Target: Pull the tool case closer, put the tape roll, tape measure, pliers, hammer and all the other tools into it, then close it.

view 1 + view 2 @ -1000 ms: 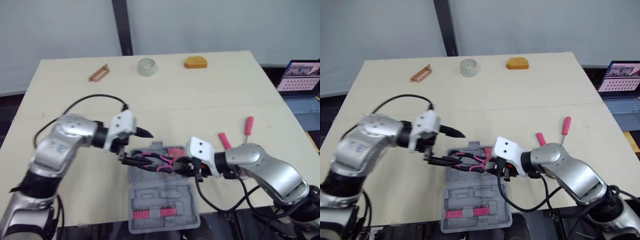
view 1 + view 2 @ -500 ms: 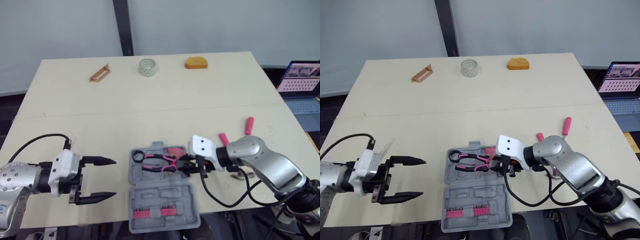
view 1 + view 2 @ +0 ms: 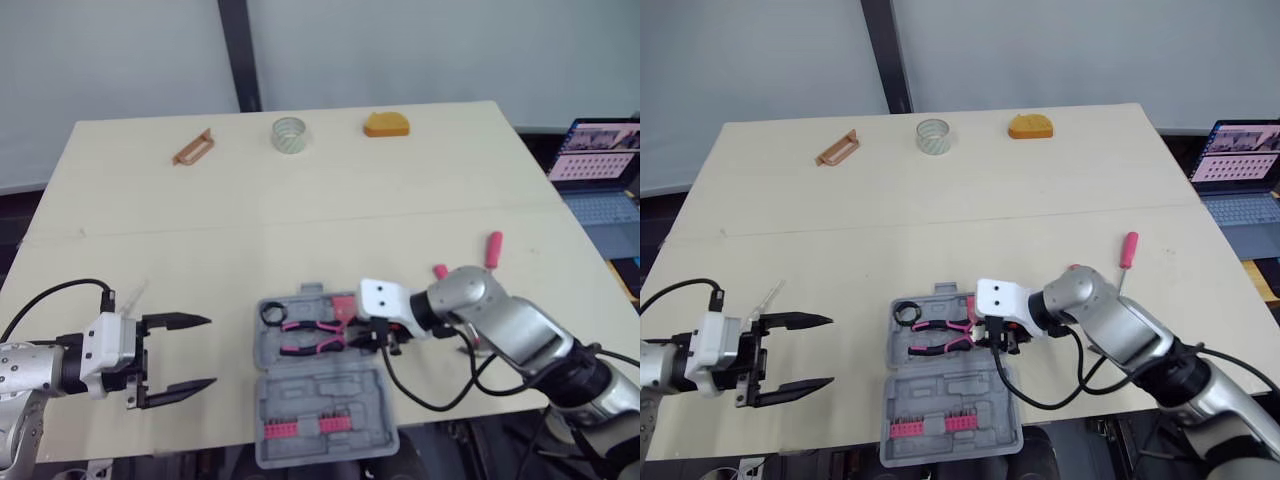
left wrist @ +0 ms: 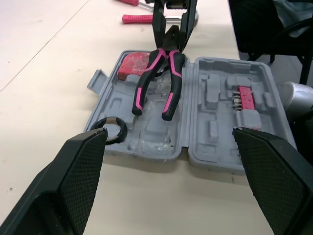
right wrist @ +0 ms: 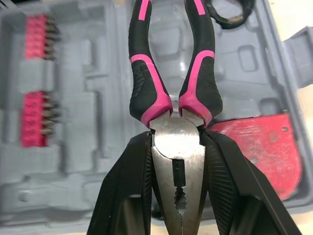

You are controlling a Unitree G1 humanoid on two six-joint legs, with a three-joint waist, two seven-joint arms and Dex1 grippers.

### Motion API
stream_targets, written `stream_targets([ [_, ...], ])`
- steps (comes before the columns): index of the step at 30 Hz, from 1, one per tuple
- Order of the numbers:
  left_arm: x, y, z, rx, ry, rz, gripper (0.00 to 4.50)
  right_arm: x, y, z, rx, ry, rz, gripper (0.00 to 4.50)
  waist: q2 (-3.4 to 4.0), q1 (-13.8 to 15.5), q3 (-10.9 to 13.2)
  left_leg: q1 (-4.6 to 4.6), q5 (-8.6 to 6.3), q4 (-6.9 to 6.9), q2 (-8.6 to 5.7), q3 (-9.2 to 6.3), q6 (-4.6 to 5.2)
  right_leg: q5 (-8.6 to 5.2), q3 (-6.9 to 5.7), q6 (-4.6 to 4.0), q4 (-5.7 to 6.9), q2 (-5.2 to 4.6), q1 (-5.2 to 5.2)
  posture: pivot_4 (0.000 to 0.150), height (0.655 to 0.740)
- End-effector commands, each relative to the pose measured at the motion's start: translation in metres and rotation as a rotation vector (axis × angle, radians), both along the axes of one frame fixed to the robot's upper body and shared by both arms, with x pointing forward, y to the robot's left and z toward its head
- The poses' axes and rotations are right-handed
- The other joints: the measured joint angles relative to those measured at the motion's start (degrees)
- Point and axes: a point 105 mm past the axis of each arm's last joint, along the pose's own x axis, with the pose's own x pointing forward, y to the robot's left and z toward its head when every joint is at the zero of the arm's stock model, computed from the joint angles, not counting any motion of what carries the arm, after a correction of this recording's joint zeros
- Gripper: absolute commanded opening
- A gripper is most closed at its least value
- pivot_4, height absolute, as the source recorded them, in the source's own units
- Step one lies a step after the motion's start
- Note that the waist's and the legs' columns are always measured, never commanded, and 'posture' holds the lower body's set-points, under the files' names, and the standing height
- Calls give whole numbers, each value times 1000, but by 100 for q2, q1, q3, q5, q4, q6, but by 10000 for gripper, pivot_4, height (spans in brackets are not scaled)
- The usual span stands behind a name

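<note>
The grey tool case (image 3: 325,400) lies open near the table's front edge. Black-and-pink pliers (image 3: 312,334) rest across its upper half, and my right gripper (image 3: 364,336) is shut on their metal head (image 5: 177,147). A black ring (image 3: 271,313) and a red piece (image 3: 346,303) also sit in the case. My left gripper (image 3: 208,351) hangs open left of the case, holding nothing. The tape roll (image 3: 289,134) and a yellow, bread-slice-shaped thing (image 3: 386,124) stand at the far edge. Two pink-handled tools (image 3: 493,247) lie right of the case.
A brown flat tool (image 3: 193,148) lies at the far left of the table. A laptop (image 3: 598,162) stands beyond the right edge. A cable (image 3: 440,395) loops from my right arm over the table's front edge.
My left gripper drew back from the pliers to the front left. My right gripper has lowered the pliers a little.
</note>
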Motion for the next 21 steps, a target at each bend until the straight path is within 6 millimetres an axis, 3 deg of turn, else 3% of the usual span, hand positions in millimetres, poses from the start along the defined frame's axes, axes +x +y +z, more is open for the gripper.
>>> stream_targets([
  [1,-2,9,0,12,-28,33,44039,1,9,5,-6,-38,38,10161,0,-2,0,0,0,-2,0,1,0,0,-1,0,0,0,-1,1500,7400],
  [21,3,18,-2,24,-49,79,44039,1,28,-6,-39,-11,67,10161,0,-8,0,3,0,-8,1,7,-1,0,-1,0,4,-1,-6,1500,7400],
])
